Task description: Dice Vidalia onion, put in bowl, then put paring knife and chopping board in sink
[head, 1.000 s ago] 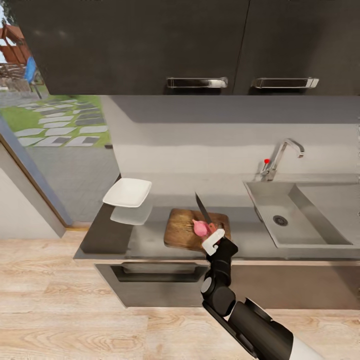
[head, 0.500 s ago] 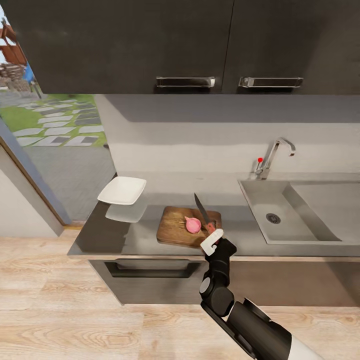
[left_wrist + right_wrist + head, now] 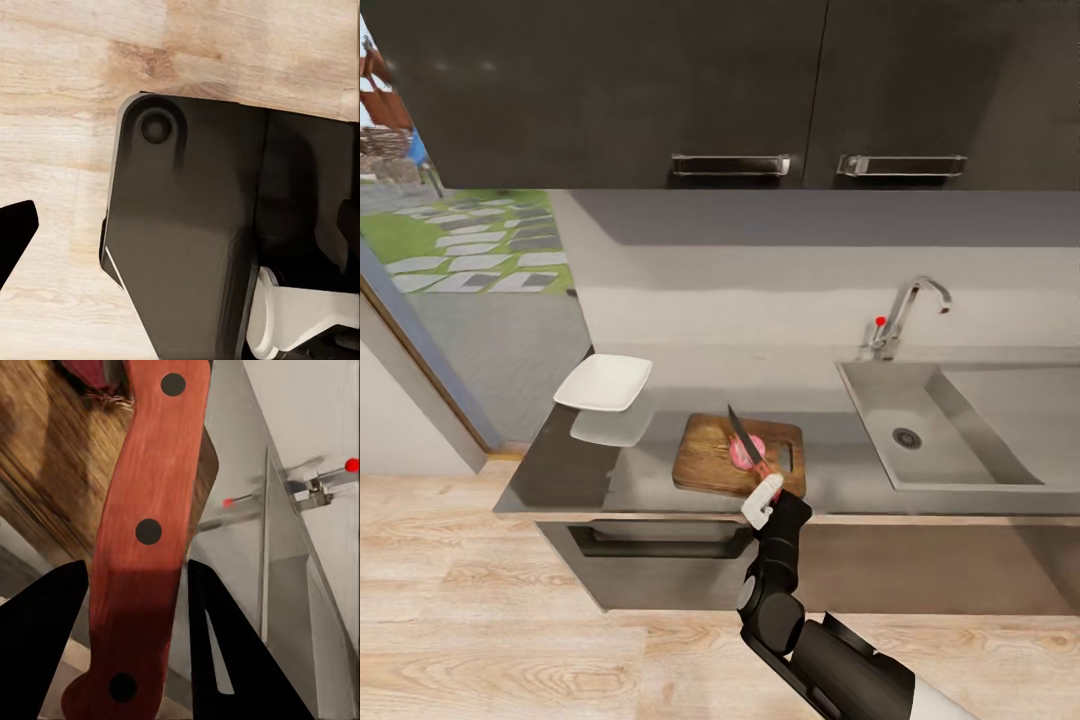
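Knife held over onion on board, blade w/ tip angled away from robot.

Glossy grey worktop (image 3: 840, 475); grainy brown chopping board (image 3: 710, 462); R end effector (image 3: 764, 497) clamped on paring knife (image 3: 744, 440) by its riveted red handle; round pink Vidalia onion (image 3: 744, 452) just ahead, under the blade. L end effector: empty.

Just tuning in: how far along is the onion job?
Done: the onion is out of the sink and sits whole on the chopping board. In hand: the right gripper holds the knife, blade over the onion. Left: dicing, filling the white bowl, then knife and board into the sink.
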